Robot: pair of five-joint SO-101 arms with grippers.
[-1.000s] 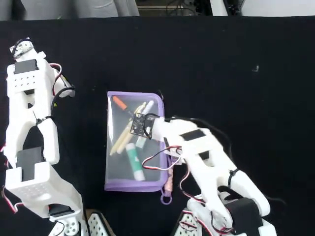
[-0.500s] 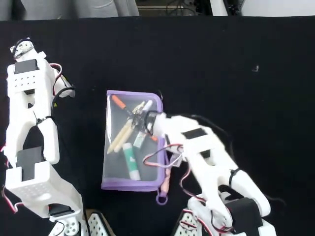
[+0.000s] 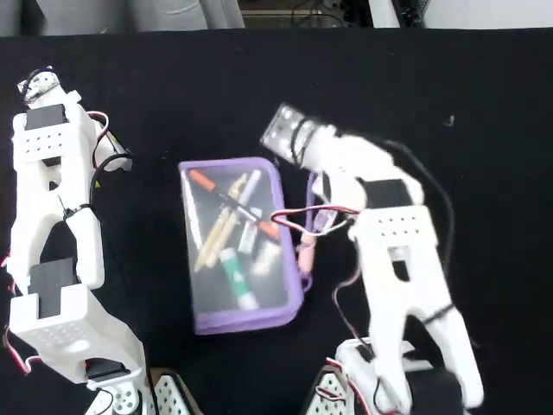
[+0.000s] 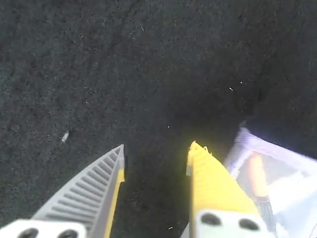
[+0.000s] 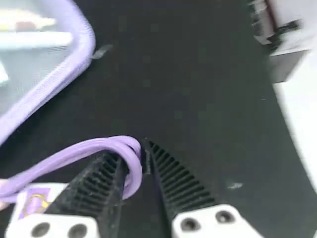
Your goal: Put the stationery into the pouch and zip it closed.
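Right pincer (image 5: 143, 148): shut tight on the purple loop (image 5: 119, 146), which sits between its two black jaws.
Purple loop: it runs back from the pincer toward the pouch's side.
Pink tag (image 3: 304, 255): it hangs on the loop, about halfway along the pouch's side edge.
Pouch (image 3: 251, 320): it lies flat on the black table (image 3: 484, 173), just beside the right arm and a bit tilted.
Stationery (image 3: 226, 233): pens, pencils and a green and white stick are all inside, under the clear front.
Left pincer (image 4: 156, 148): open and holding nothing, it hangs over bare table near the pouch's far corner.
What changed: a second ago the right arm was low over the pouch, and the loop and tag lay at the near corner. Now the arm has swung to the far end and dragged the loop with it. The tag slid up the side and the pouch turned a little.
What it means: the filling looks done, and this pull looks like the zipping step. I cannot see the zip teeth, so I cannot tell how far it is shut.
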